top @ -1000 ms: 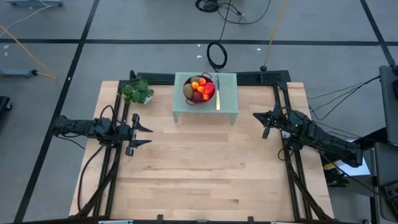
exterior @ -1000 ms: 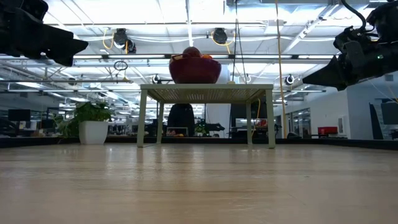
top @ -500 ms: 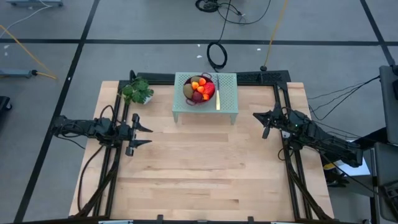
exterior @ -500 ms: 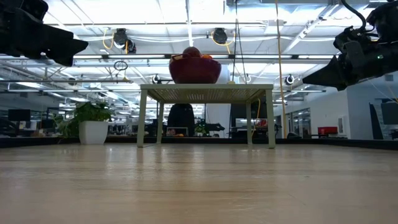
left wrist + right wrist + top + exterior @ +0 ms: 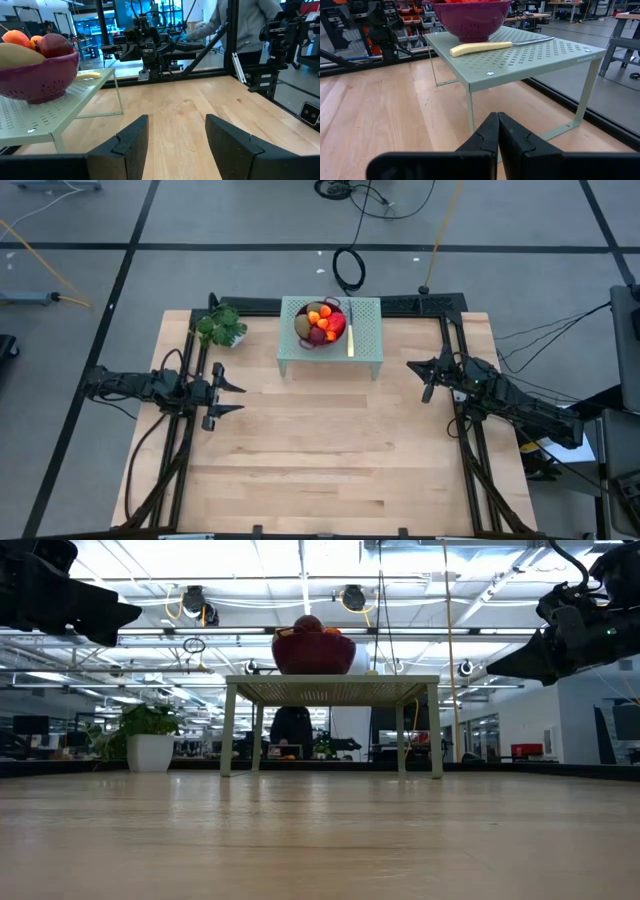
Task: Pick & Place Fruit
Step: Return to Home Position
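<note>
On green shelf [image 5: 366,340] at far edge of table [image 5: 330,450], we see fruit [image 5: 322,322] piled in purple strainer bowl [image 5: 313,653], yellow-handled knife [image 5: 351,335] just beside bowl. Left hand [image 5: 240,399] hovers over table's left side, fingers apart, empty. Right hand [image 5: 411,366] hovers over right side, fingers pressed together, empty.

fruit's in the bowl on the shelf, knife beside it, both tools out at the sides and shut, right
Only the right tool is shut; the left wrist view shows the left tool open. The rest holds: fruit in the bowl on the shelf, knife beside it, tools at the sides.
</note>
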Motion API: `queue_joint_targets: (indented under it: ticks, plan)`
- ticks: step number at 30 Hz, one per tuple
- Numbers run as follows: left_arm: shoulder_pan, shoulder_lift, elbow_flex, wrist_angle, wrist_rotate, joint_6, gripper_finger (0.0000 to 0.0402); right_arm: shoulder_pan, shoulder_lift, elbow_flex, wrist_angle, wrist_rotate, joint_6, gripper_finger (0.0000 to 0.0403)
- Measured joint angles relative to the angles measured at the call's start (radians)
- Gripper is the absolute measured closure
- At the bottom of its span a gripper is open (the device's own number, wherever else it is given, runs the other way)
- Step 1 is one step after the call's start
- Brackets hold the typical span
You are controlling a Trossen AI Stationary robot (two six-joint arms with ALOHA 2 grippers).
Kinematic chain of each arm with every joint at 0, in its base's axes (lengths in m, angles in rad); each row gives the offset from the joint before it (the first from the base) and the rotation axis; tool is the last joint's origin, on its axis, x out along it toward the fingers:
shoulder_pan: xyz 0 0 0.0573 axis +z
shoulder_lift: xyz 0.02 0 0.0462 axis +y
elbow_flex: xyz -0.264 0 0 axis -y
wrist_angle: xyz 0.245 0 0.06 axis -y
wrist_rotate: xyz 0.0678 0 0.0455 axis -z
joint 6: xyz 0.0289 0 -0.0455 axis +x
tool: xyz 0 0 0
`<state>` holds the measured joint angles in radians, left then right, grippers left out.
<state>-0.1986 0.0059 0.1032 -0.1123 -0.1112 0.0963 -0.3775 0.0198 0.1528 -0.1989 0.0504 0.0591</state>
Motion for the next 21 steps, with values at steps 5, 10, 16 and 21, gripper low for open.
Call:
queue_joint_targets:
  ticks: [5, 10, 16, 21]
  plan:
    - [0.000, 0.000, 0.000, 0.000, 0.000, 0.000, 0.0204, 0.000, 0.000, 0.000, 0.000, 0.000, 0.000, 0.0403]
    - [0.000, 0.000, 0.000, 0.000, 0.000, 0.000, 0.0204, 0.000, 0.000, 0.000, 0.000, 0.000, 0.000, 0.0400]
    - [0.000, 0.000, 0.000, 0.000, 0.000, 0.000, 0.0204, 0.000, 0.000, 0.000, 0.000, 0.000, 0.000, 0.0399]
    - [0.000, 0.000, 0.000, 0.000, 0.000, 0.000, 0.0204, 0.000, 0.000, 0.000, 0.000, 0.000, 0.000, 0.0399]
